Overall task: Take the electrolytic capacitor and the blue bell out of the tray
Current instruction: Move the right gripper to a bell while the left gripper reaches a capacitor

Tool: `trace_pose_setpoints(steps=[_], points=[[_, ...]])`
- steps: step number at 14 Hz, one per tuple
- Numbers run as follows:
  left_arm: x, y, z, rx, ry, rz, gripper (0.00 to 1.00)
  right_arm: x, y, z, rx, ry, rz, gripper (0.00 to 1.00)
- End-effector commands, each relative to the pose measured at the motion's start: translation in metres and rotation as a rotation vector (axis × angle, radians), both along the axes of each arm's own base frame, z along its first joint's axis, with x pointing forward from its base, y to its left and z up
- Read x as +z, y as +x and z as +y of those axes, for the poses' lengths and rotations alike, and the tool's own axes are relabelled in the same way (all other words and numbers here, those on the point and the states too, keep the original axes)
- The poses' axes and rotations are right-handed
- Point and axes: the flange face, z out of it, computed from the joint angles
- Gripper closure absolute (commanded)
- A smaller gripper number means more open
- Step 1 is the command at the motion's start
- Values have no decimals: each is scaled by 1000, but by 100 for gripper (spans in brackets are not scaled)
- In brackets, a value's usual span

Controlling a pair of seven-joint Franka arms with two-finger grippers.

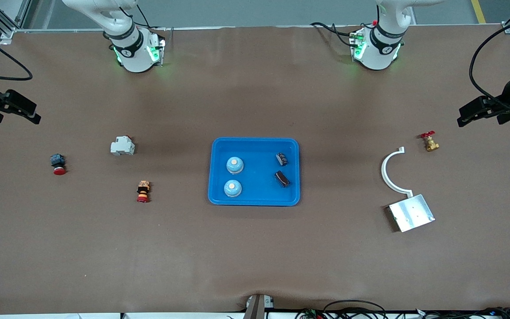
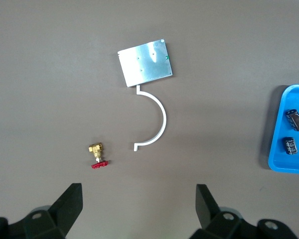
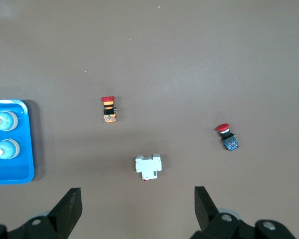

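A blue tray (image 1: 255, 145) sits mid-table. In it stand two light-blue bells (image 1: 234, 165) (image 1: 233, 188) toward the right arm's end and lie two dark capacitors (image 1: 282, 158) (image 1: 282, 178) toward the left arm's end. The left wrist view shows the capacitors (image 2: 295, 119) (image 2: 289, 145); the right wrist view shows the bells (image 3: 3, 120) (image 3: 5, 149). My left gripper (image 1: 462, 116) (image 2: 138, 199) is open and empty, up over the table's end near a brass valve. My right gripper (image 1: 33, 113) (image 3: 138, 201) is open and empty, up over the other end.
Toward the right arm's end lie a white breaker (image 1: 122, 145), a red-capped button (image 1: 58, 164) and an orange-and-red button (image 1: 143, 191). Toward the left arm's end lie a brass valve (image 1: 430, 141), a white curved bracket (image 1: 385, 173) and a metal plate (image 1: 411, 212).
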Motion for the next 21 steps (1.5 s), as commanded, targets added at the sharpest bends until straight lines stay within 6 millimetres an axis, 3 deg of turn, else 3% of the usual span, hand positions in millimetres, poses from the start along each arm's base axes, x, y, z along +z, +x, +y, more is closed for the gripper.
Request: trace_pose_setpoints(steps=[1, 7, 11, 14, 17, 21], points=[[2, -1, 0, 3, -20, -7, 0, 3, -8, -3, 2, 0, -13, 0], [-1, 0, -1, 14, -22, -1, 0, -1, -7, -2, 3, 5, -15, 0], [-21, 6, -8, 53, -35, 45, 0, -23, -5, 5, -30, 39, -4, 0], [-42, 13, -36, 67, -28, 88, 0, -51, -3, 12, -81, 62, -5, 0], [-58, 15, -86, 147, -9, 116, 0, -72, 0, 36, -122, 65, -16, 0], [-88, 18, -121, 217, -65, 192, 0, -73, 7, 65, -194, 111, -35, 0]])
